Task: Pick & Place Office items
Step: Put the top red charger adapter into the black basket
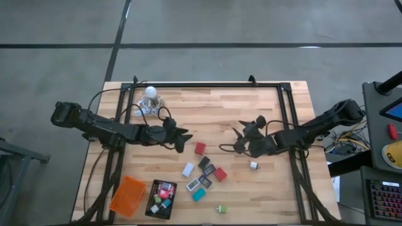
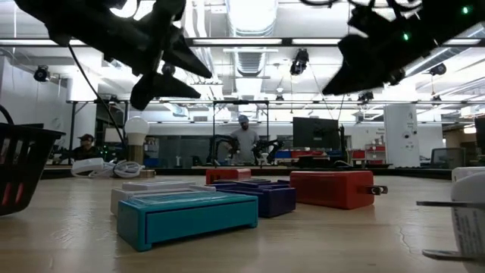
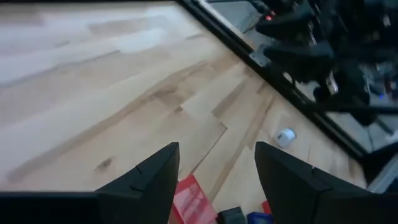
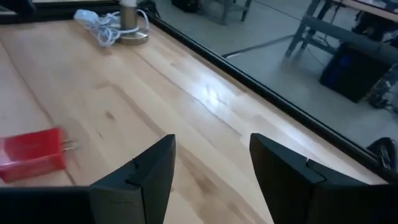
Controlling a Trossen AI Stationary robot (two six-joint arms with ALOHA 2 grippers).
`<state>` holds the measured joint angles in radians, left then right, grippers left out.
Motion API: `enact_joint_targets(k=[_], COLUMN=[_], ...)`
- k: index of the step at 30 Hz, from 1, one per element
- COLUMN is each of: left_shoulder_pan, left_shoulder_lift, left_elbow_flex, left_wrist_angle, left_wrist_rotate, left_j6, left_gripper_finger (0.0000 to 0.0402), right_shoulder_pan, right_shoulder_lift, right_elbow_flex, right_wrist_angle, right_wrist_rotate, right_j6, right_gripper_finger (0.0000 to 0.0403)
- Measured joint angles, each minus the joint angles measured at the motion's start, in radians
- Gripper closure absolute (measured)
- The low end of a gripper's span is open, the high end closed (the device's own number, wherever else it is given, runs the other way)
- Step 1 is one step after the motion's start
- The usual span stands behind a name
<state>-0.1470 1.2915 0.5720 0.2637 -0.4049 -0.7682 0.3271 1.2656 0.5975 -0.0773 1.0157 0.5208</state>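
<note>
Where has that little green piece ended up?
In the high view the green piece lies alone near the table's front edge, right of the black tray and below the teal piece.

High view: straight down from above, whole desk [image 1: 226,113] and both arms in frame, far off. Low view: desk-top level, facing across into room, teal block [image 2: 189,214] close to lens. Left wrist view: forward past own fingers [image 3: 149,183], close over desk. Right wrist view: likewise. Shared by both wrist views and overhead: red block [image 4: 34,154].
</note>
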Motion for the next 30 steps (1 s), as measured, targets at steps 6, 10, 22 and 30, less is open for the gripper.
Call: enact_joint_targets(k=[6, 10, 22, 30], left_shoulder_pan=[0.004, 0.001, 0.005, 0.007], left_shoulder_lift=[0.001, 0.001, 0.261, 0.510], left_elbow_flex=[0.019, 0.074, 0.408, 0.625], left_wrist_angle=[-0.015, -0.093, -0.511, -0.831], left_wrist_rotate=[0.004, 0.005, 0.156, 0.234], left_j6=[-0.151, -0.184, -0.272, -0.300], left_gripper_finger=[0.0190, 0.0199, 0.0218, 0.0218], right_shoulder_pan=[-0.001, -0.001, 0.000, 0.000], right_shoulder_lift=[0.000, 0.000, -0.001, -0.001], right_elbow_flex=[-0.028, -0.024, -0.018, -0.022], right_wrist_angle=[0.027, 0.031, 0.030, 0.029], right_wrist_rotate=[0.080, 0.160, 0.199, 0.184], right_j6=[-0.003, -0.008, -0.035, -0.035], right_gripper_finger=[0.0199, 0.0199, 0.0199, 0.0199])
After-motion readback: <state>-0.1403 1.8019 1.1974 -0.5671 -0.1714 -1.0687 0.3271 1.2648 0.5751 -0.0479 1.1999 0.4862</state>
